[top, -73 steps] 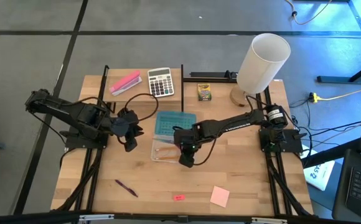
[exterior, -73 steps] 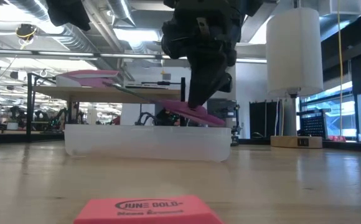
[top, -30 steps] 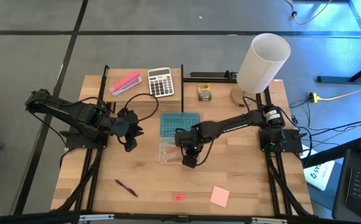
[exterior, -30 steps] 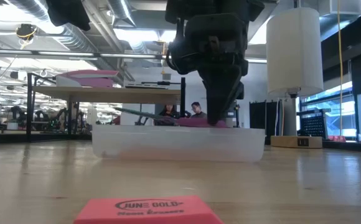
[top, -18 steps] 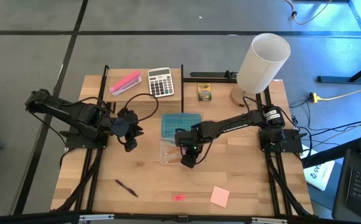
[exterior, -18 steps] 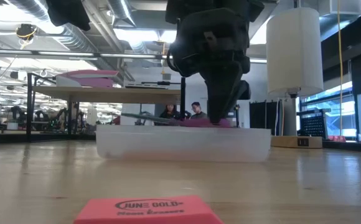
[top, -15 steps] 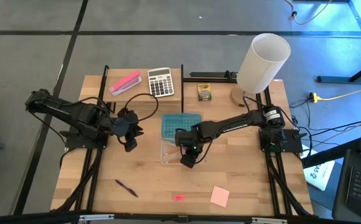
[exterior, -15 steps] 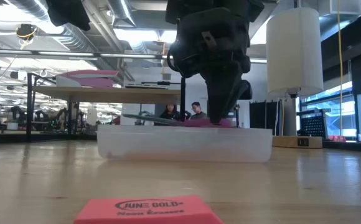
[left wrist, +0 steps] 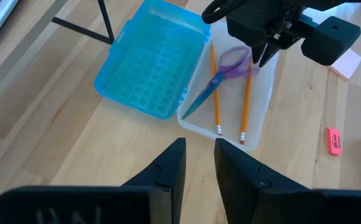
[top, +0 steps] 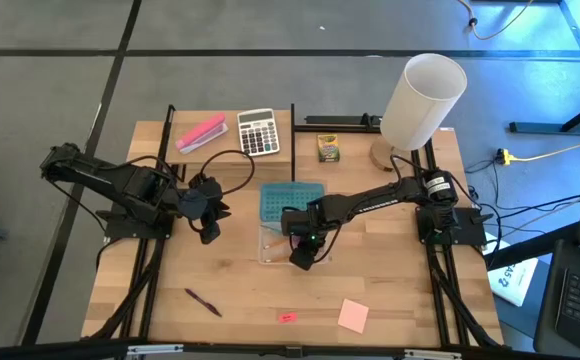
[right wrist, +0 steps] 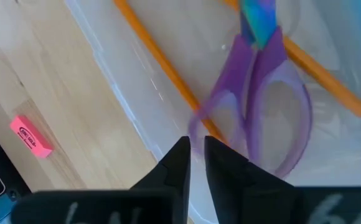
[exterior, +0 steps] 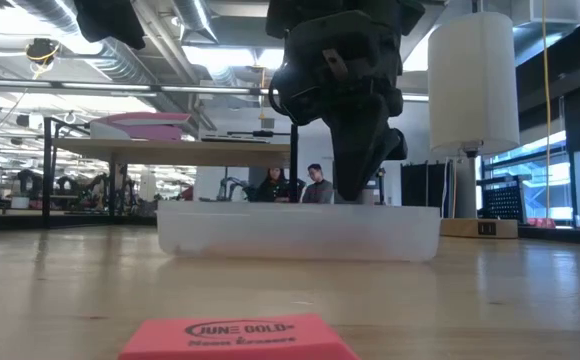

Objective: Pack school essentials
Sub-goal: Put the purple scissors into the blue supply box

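Now the right gripper hung just above the clear plastic case, its jaws parted by a narrow gap and grasping nothing. Directly beyond the fingertips, the purple-handled scissors lay free inside the case among orange pencils. Off to the side, the left gripper waited, empty and slightly parted.

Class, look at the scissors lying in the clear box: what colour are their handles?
Purple; the scissors have purple handles and a blue-green blade, seen best in the right wrist view.
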`<action>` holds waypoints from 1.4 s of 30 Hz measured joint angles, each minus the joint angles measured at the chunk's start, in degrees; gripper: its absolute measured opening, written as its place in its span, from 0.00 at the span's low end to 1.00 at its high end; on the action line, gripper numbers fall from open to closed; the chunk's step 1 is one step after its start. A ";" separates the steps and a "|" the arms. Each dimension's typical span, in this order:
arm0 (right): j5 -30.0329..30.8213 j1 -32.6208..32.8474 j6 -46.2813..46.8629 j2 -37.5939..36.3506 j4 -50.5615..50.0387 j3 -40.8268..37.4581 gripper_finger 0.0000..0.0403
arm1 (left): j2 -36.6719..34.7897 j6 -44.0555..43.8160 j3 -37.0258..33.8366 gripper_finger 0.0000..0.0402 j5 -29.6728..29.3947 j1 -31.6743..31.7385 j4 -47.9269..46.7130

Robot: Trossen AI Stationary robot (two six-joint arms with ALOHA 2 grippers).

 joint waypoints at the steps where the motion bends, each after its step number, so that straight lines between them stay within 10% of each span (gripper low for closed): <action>1: 0.02 0.00 0.00 0.00 0.00 0.00 0.13 | -0.01 0.02 0.00 0.19 0.00 0.01 0.00; 42: 5.77 -2.79 -26.03 0.07 19.03 0.02 0.29 | 0.00 0.07 0.02 0.19 0.00 0.01 -0.01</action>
